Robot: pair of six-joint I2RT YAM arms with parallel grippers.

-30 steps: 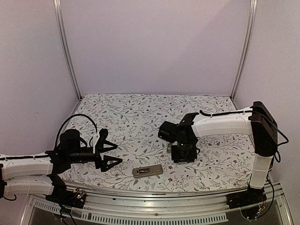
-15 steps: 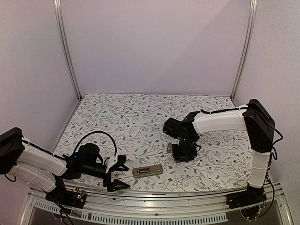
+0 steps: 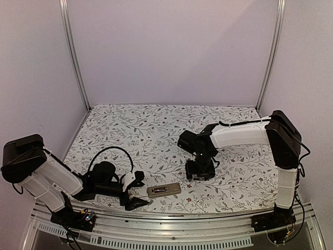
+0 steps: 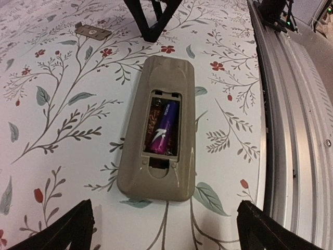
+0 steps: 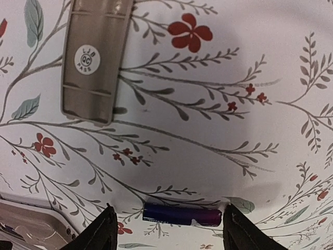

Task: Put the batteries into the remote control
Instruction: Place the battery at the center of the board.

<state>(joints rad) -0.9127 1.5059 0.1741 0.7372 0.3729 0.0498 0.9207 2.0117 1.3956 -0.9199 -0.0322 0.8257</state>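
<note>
Floral cloth (image 3: 156,125) over the table, plain lilac walls behind. Your remote control (image 4: 158,130) lies back-up near the front edge w/ its cover off, so the recess faces up for loading. The first battery (image 4: 165,127) sits in one slot; the other slot looks empty. The battery cover (image 5: 96,57) is parked flat on the cloth, apart from the remote, out of the way. L gripper (image 4: 165,208) is low at the remote's end, jaws wide, holding nothing, prob. placed to steady it. R gripper (image 5: 169,213) straddles the second battery (image 5: 182,214) lying on the cloth. Its jaws are apart w/ a gap at one end, so no grip.
</note>
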